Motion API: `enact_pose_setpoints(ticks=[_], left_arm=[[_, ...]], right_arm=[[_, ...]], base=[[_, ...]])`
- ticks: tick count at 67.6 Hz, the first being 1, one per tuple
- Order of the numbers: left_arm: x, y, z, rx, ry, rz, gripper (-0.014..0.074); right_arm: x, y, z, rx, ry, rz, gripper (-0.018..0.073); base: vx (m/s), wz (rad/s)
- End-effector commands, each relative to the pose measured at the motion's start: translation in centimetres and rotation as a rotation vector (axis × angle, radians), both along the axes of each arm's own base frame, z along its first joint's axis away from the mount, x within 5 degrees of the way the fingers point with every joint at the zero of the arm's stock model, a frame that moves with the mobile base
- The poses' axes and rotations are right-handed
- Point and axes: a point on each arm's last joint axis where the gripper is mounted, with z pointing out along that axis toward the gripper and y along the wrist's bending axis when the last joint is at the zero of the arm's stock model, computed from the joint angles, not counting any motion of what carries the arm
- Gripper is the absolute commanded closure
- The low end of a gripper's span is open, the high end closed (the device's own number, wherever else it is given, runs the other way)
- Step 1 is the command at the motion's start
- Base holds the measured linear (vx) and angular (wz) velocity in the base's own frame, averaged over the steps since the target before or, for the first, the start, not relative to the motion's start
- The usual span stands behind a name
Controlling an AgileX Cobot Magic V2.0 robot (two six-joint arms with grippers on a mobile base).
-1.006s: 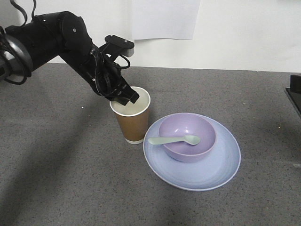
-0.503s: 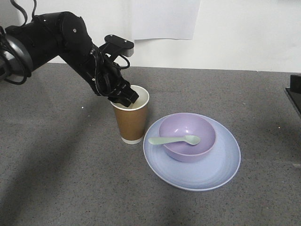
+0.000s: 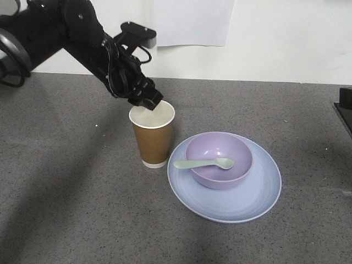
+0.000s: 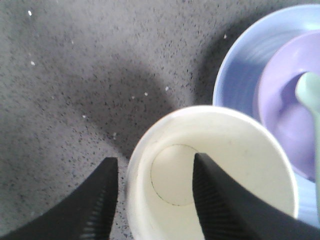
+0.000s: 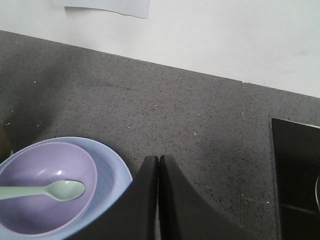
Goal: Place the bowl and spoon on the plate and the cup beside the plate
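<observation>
Left tool (image 3: 147, 103) hung just above the back rim of the cup (image 3: 153, 137), its two fingers parted, one over the cup's white inside and one outside the wall, gripping nothing as far as the left wrist view showed; whether a fingertip touched the rim could not be told. That cup stood upright on the grey worktop (image 3: 66, 209), just beside the plate's (image 3: 224, 206) left edge, touching it or nearly so. On the plate sat the bowl (image 3: 219, 160), slightly back of centre, and the spoon (image 3: 203, 163) lay across the bowl's rim, scoop inside, handle poking out to the left toward the cup. Right tool (image 5: 158, 200) was pressed shut on nothing, held above the worktop well off to the right of the plate.

By the look of it, all three placements were made. What seemed left was only for the left arm to draw clear without tipping the cup.
</observation>
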Motion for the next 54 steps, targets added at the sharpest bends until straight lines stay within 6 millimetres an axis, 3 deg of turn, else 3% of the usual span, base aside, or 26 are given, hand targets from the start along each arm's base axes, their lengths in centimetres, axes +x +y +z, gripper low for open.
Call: enact_pose_setpoints(ticks=[1, 14, 26, 41, 54], left_arm=[[-1.8, 0.4, 5.9, -0.091, -0.162, 0.006, 0.0268], [-3.8, 1.8, 11.1, -0.099, -0.337, 0.023, 0.0379], [-6.1, 3.4, 15.2, -0.101, -0.504, 0.050, 0.0605], [-7.9, 4.2, 17.8, -0.159, -0.616, 0.067, 0.0604], [-7.9, 4.2, 17.9, -0.166, -0.624, 0.069, 0.0604]], right_arm=[[0.0, 0.0, 1.5, 0.004, -0.096, 0.008, 0.0562], [0.0, -0.1, 1.6, -0.015, -0.112, 0.010, 0.0562], [0.2, 0.0, 2.1, -0.010, -0.169, 0.017, 0.0562], [0.4, 0.1, 2.7, 0.002, -0.236, 0.028, 0.0562], [0.4, 0.3, 3.0, 0.047, -0.271, 0.034, 0.0562]], base=[[0.00, 0.00], [0.00, 0.00], [0.00, 0.00], [0.00, 0.00], [0.00, 0.00]])
